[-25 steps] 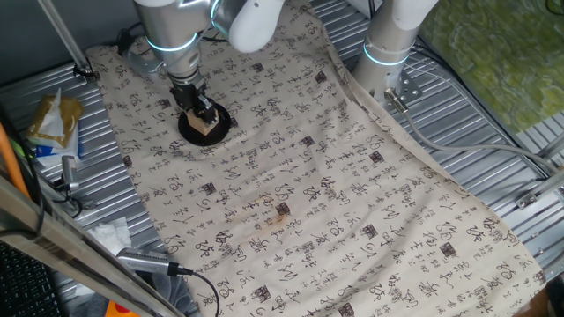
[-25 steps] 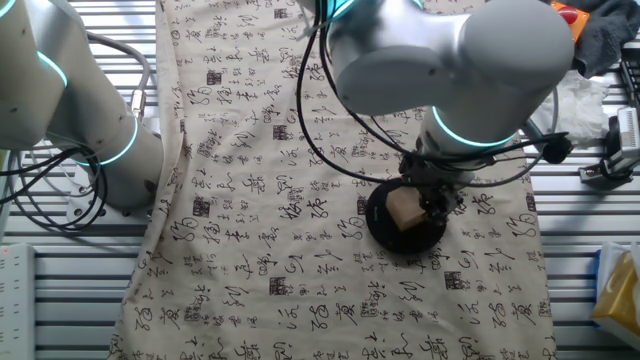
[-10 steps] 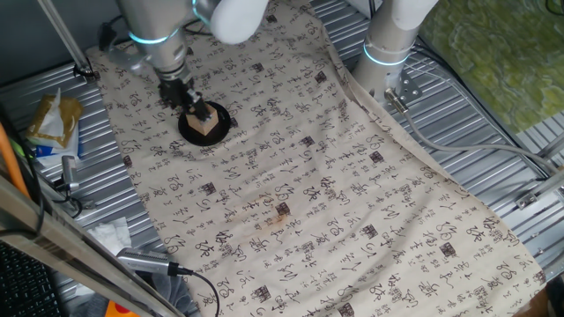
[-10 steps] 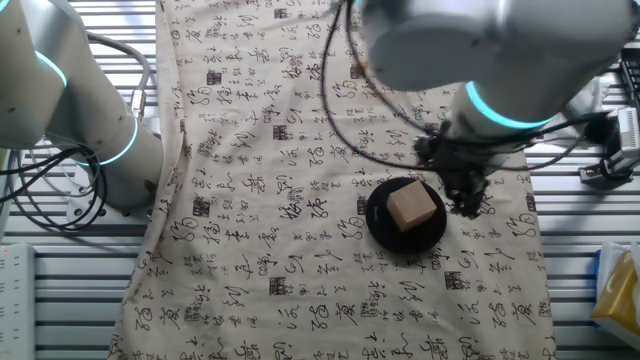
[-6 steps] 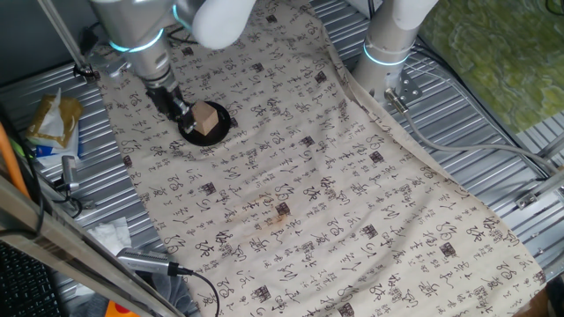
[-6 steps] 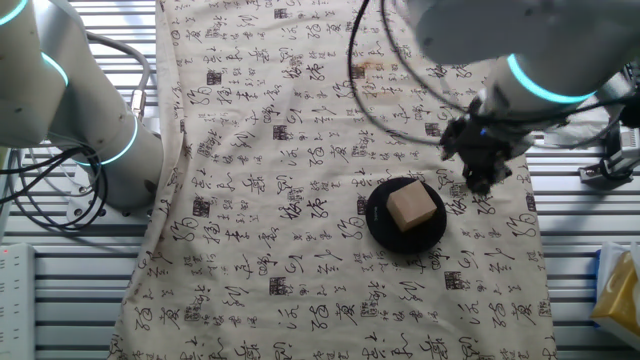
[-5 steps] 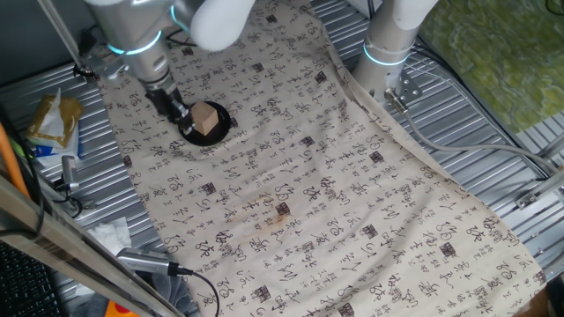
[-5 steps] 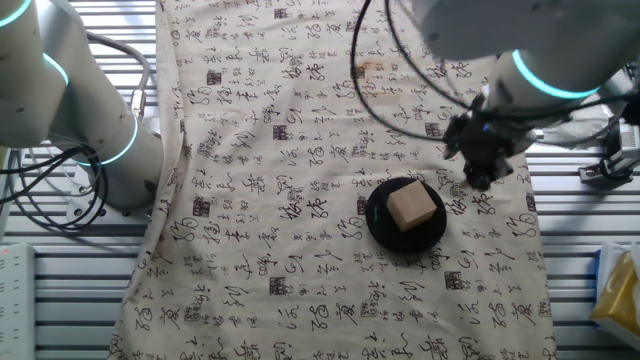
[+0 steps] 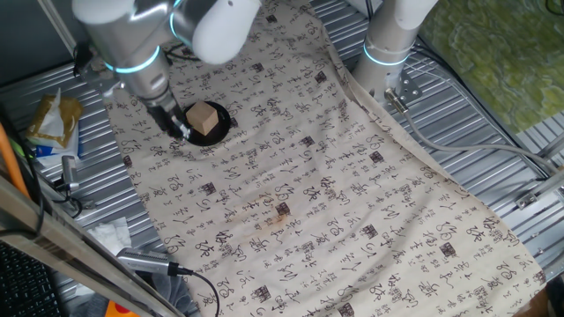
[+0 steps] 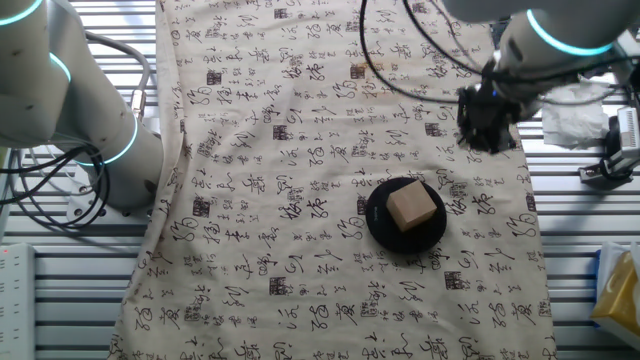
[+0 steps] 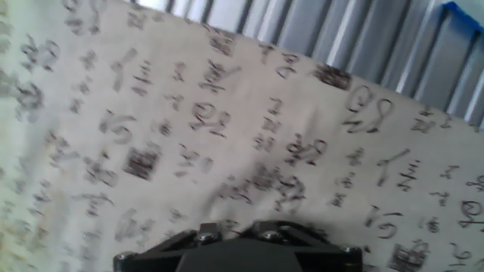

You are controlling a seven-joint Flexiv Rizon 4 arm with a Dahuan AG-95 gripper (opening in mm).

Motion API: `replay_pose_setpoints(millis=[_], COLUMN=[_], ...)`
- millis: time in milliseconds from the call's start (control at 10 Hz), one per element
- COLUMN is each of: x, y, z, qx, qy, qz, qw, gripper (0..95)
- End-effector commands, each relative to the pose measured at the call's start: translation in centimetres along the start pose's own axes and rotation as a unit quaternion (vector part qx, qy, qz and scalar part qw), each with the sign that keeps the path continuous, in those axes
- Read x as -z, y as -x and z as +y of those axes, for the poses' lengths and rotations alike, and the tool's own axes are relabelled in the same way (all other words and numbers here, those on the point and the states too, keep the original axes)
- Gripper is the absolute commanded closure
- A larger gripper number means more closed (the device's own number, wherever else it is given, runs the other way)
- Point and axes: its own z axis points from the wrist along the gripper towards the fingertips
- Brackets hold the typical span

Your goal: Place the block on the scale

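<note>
The block point(image 9: 204, 117), a light tan wooden cube, sits on the scale point(image 9: 219, 130), a flat round black disc on the patterned cloth. The other fixed view shows the block point(image 10: 413, 207) resting about centred on the scale point(image 10: 385, 233). My gripper point(image 9: 179, 130) is just left of the disc, apart from the block and holding nothing. In the other fixed view the gripper point(image 10: 488, 137) hangs above and to the right of the disc. The hand view shows blurred cloth and ribbed metal beyond the gripper point(image 11: 234, 230); block and scale are out of that view.
A second arm's base point(image 9: 388, 53) stands at the cloth's far edge. A yellow tissue packet point(image 9: 53, 119) and cables lie on the ribbed metal to the left. White tissue point(image 10: 570, 105) lies near the cloth's edge.
My gripper let go of the block, rose and moved away from the disc towards the cloth's edge. The block stays on the scale.
</note>
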Motion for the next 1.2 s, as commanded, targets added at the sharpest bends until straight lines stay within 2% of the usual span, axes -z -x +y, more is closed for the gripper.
replay_pose_setpoints(millis=[100, 500, 700, 1200], x=[-0.2, -0.4, -0.4, -0.4], y=[0.9, 1.7, 1.7, 1.7], z=[1.2, 2.6, 2.6, 2.6], qx=[-0.008, -0.005, -0.001, -0.038], qy=[0.000, 0.001, 0.000, 0.000], qz=[0.000, 0.001, 0.002, 0.000], qw=[1.0000, 1.0000, 1.0000, 0.9993], gripper=[95.0, 95.0, 95.0, 95.0])
